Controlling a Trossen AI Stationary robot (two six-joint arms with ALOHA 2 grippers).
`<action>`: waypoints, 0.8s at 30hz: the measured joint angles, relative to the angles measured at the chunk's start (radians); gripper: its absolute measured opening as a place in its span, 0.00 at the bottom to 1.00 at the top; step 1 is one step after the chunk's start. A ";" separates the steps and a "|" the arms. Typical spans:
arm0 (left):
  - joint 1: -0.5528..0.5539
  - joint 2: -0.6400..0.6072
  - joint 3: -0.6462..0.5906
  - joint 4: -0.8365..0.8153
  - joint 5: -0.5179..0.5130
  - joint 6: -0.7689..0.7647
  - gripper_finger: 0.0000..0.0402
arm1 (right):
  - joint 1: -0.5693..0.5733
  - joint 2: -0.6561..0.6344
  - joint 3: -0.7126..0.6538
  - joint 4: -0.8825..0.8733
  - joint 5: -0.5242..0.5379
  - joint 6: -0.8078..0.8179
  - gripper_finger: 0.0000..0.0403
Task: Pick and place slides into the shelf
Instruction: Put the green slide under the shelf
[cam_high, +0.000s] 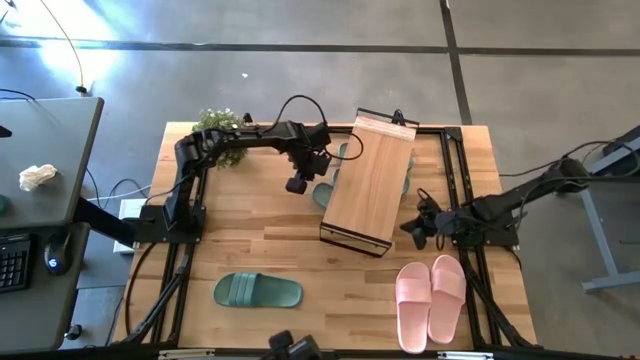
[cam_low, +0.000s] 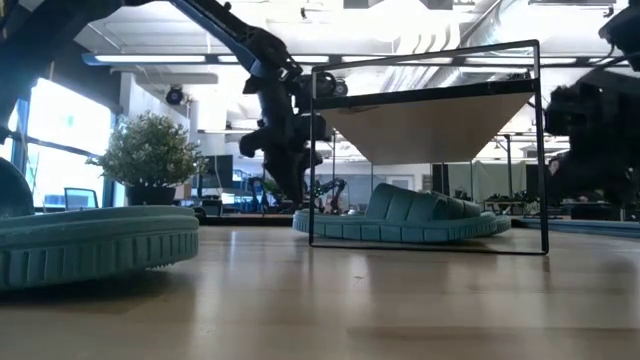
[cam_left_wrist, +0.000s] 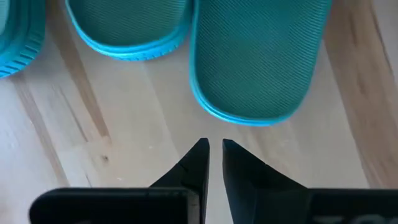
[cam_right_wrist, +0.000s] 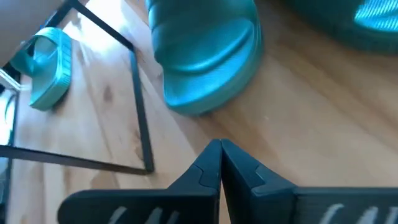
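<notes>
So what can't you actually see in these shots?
- High view: the green slides under the shelf are mostly covered by its wooden top, so their count is unclear.
- Low view: the near green slide is cut off by the left edge.
- Left wrist view: the slides' straps are out of frame.
- High view: the right gripper is too small to show its fingers.

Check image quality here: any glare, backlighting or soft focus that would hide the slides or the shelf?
Low view: bright ceiling lights and windows silhouette the left gripper and shelf; the nearest green slide is soft. High view: evenly lit, pink slides clear. Left wrist view: green slide sharp. Right wrist view: glare at one corner.
</notes>
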 joint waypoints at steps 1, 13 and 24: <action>0.001 0.002 -0.007 0.004 0.004 0.000 0.08 | 0.006 0.013 0.001 0.013 0.022 -0.012 0.00; 0.000 0.003 -0.122 0.111 0.024 -0.066 0.06 | 0.021 0.183 0.016 0.224 0.079 -0.269 0.00; -0.032 0.003 -0.134 0.161 0.075 -0.099 0.06 | 0.021 0.338 0.016 0.362 0.047 -0.247 0.00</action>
